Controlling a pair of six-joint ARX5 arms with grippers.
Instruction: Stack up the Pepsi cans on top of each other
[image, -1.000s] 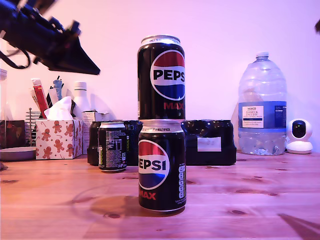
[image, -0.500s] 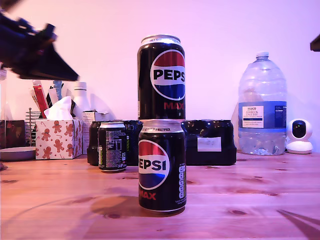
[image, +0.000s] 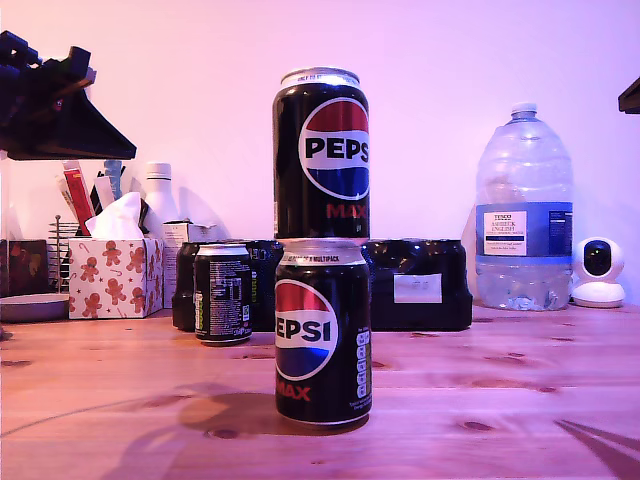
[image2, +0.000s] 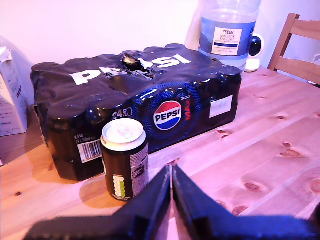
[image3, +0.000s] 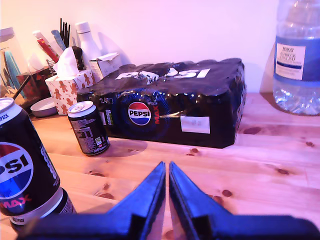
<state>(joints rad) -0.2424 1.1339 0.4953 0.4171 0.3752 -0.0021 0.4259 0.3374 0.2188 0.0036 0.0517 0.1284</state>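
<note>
Two black Pepsi cans stand stacked near the table's middle, the upper can (image: 321, 155) upright on the lower can (image: 322, 330). A third Pepsi can (image: 222, 293) stands alone behind them toward the exterior view's left, just in front of the multipack. My first gripper (image2: 171, 170) is shut and holds nothing, hanging short of the third can (image2: 125, 157). My second gripper (image3: 166, 165) is shut and empty too, with the stack's upper can (image3: 25, 160) off to one side and the third can (image3: 88, 127) farther back. An arm (image: 50, 110) shows at the exterior view's upper left, clear of the stack.
A black shrink-wrapped multipack (image: 415, 280) lies behind the cans. A large clear water bottle (image: 524, 220) and a small white camera (image: 598, 270) stand at the exterior view's right. A gingerbread-print tissue box (image: 108, 275) and bottles crowd its left. A wooden chair (image2: 300, 45) stands beyond the table.
The arm at the exterior view's upper left has drawn back toward that edge and levelled out. The two stacked cans and the third can have not moved.
</note>
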